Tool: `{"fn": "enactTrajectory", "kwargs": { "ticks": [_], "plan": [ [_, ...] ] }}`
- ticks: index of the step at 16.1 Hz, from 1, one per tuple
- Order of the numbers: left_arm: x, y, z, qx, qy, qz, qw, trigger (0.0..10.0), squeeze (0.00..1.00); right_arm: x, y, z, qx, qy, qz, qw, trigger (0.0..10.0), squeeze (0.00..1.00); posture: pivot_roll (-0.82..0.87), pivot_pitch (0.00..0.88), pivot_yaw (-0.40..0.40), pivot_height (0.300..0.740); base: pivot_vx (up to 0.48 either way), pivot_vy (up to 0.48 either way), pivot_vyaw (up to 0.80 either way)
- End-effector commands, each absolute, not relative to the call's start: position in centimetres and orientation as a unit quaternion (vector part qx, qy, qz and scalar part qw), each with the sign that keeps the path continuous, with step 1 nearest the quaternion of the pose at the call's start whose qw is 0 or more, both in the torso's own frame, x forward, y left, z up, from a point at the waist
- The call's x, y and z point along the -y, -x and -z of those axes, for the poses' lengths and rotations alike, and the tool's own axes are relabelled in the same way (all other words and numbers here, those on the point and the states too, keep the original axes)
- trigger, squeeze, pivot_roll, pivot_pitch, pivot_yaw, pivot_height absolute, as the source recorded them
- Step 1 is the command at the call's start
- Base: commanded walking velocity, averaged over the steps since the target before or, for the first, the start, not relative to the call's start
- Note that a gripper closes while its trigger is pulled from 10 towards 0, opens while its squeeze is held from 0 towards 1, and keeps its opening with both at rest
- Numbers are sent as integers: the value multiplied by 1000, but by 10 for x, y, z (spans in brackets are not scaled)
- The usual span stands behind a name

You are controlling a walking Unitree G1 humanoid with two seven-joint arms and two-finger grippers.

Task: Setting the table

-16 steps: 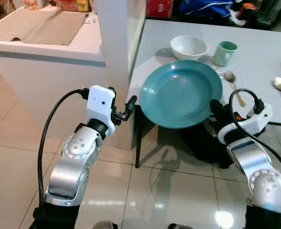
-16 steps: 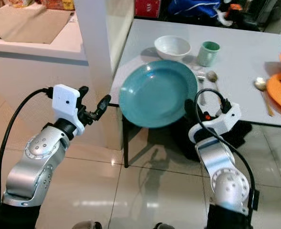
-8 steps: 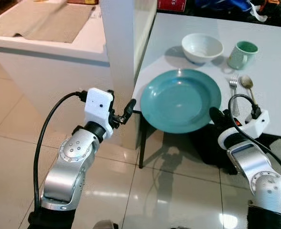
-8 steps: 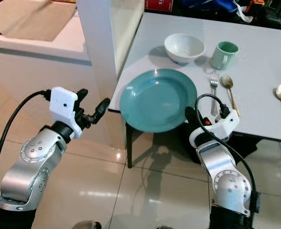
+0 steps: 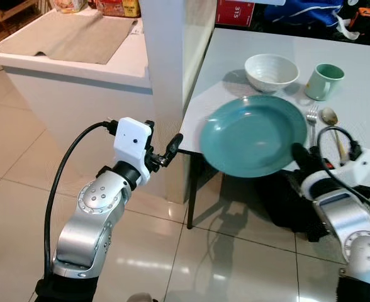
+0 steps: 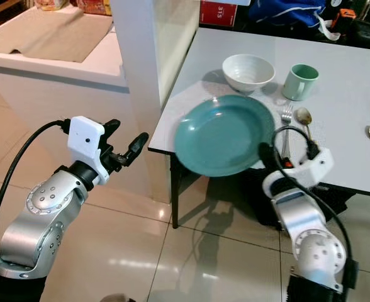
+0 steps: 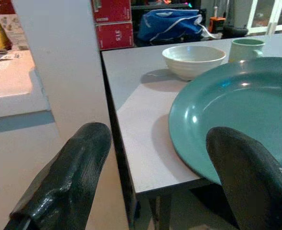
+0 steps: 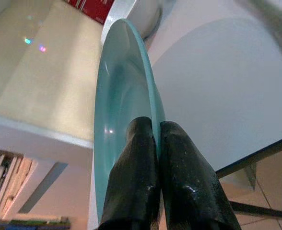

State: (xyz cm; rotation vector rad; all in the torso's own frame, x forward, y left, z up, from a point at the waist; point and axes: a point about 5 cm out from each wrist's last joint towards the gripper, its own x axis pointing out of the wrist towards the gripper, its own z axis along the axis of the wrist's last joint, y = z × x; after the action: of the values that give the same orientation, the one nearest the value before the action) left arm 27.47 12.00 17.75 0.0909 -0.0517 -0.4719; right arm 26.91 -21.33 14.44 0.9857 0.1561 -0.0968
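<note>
The right gripper [image 8: 155, 158] has its fingers [image 8: 136, 177] pinched on the near right rim of the teal plate [image 5: 253, 134]. The plate sits over the near left corner of the grey surface [image 5: 361, 82], its near edge jutting past the surface's edge. Whether the plate rests on the surface or is lifted off it cannot be told.

The left gripper [image 5: 163, 153] is held up in the air left of the plate, near the surface's corner and apart from it, with its fingers [image 7: 69, 177] spread wide and holding nothing.

On the surface beyond the plate stands a white bowl [image 5: 271, 71], and right of the bowl a green mug [image 5: 323, 81]. A fork [image 5: 312, 118] and a spoon [image 5: 330, 119] lie side by side just right of the plate. A white pillar [image 5: 166, 75] stands left of the surface, with a counter [image 5: 78, 60] farther left.
</note>
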Motion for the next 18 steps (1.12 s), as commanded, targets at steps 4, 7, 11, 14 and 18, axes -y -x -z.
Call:
{"fn": "enactTrajectory", "kwargs": {
  "ticks": [4,7,11,14,18],
  "plan": [
    [-119,-274,-180,25,-44,244,968,10000,0,206,-265,-151,-74,-470,23,879,10000,0,61,99,18,740,369,0,-550],
    [-121,-274,-180,25,-46,242,969,10000,0,204,-265,-152,-76,-468,19,880,10000,0,62,100,17,740,375,0,0],
    [-123,-274,-179,24,-47,239,970,10000,0,201,-264,-151,-84,-467,10,880,10000,0,62,104,12,740,374,0,0],
    [-123,-273,-180,23,-47,240,969,10000,0,200,-263,-152,-86,-470,6,878,10000,0,63,112,9,740,374,0,0],
    [-124,-269,-181,21,-50,243,969,10000,0,198,-259,-149,-92,-481,6,872,10000,0,69,135,14,740,371,0,0]
  ]
}}
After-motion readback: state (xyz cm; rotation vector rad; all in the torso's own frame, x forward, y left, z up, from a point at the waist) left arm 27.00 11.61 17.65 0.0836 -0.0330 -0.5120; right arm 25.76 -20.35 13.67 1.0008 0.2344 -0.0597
